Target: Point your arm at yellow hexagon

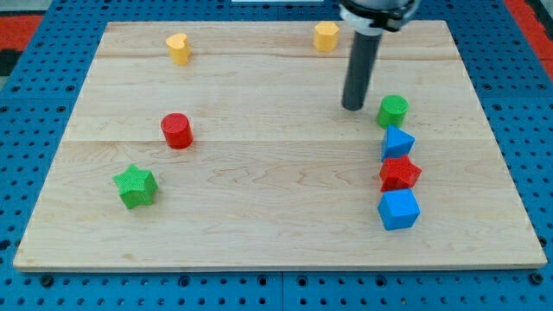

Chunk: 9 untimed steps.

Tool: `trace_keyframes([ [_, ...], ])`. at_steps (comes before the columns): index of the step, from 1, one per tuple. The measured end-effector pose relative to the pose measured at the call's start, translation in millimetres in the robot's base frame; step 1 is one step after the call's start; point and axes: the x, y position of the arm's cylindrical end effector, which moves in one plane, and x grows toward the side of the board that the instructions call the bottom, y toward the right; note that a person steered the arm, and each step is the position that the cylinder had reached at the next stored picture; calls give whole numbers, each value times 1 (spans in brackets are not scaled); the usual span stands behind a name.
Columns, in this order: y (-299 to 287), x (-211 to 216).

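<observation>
The yellow hexagon (326, 36) sits near the top edge of the wooden board, right of centre. My tip (352, 106) rests on the board below and slightly right of it, about a block and a half away, not touching it. The green cylinder (392, 111) stands just to the tip's right. A second yellow block, heart-shaped (178, 47), lies at the top left.
A red cylinder (176, 130) and a green star (136, 186) lie on the left half. Below the green cylinder a column runs down the right side: a blue block (397, 142), a red star (399, 174) and a blue cube (398, 209). The board (259, 225) sits on a blue pegboard.
</observation>
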Motion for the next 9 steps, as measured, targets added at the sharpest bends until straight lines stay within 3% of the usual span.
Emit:
trace_keyframes([
  [2,-72,-42],
  [4,-86,-74],
  [6,-111,-173],
  [9,-28,-180],
])
